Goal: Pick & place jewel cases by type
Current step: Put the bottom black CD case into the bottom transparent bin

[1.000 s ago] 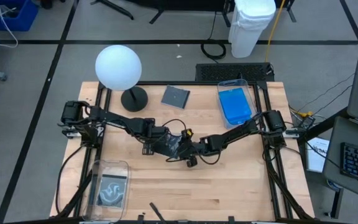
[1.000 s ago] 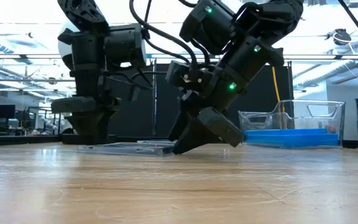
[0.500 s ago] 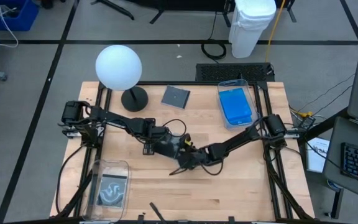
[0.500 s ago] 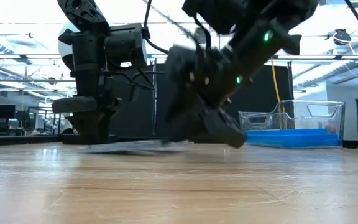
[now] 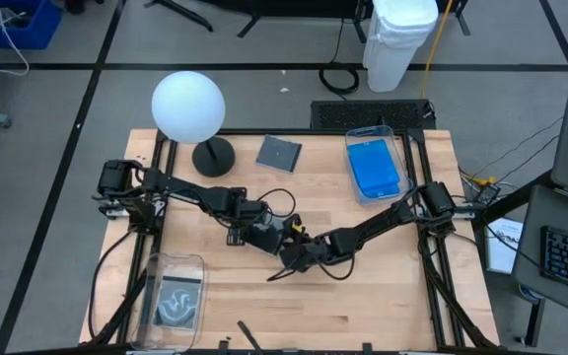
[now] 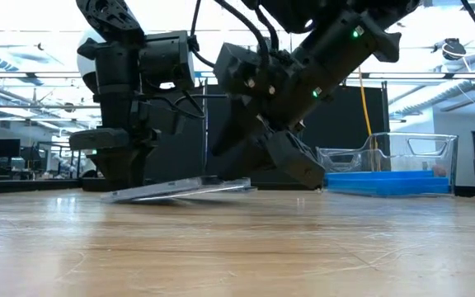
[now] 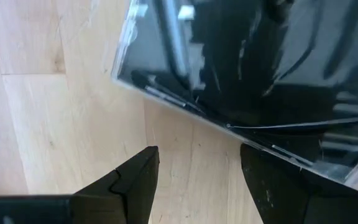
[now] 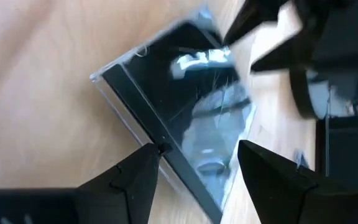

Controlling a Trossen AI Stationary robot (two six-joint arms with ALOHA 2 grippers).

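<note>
Overhead, you see both grippers meet near the table's middle: the left gripper (image 5: 264, 240) reaches in from one side and the right gripper (image 5: 297, 254) from the other, almost touching. The dark jewel case (image 5: 280, 267) between them is partly hidden there; a broad part shows between the two grippers. Well apart from both sit a second dark case (image 5: 278, 153), the clear bin of blue cases (image 5: 374, 166) and another clear bin (image 5: 176, 293).

At table height, the dark jewel case (image 6: 178, 188) lies tilted, one edge on the wood and the other raised under the right gripper (image 6: 280, 161). The left gripper (image 6: 110, 157) stands just behind it.

Past the left wrist's open fingers (image 7: 132, 183), the case (image 7: 253, 74) lies just ahead, not between them, its near edge running slantwise across their line.

Past the right wrist's spread fingers (image 8: 135, 180), the case (image 8: 179, 118) has a corner at the gap and its spine slanting away; nothing is held. The right gripper looks nearer, so you would likely square it to that edge first.
</note>
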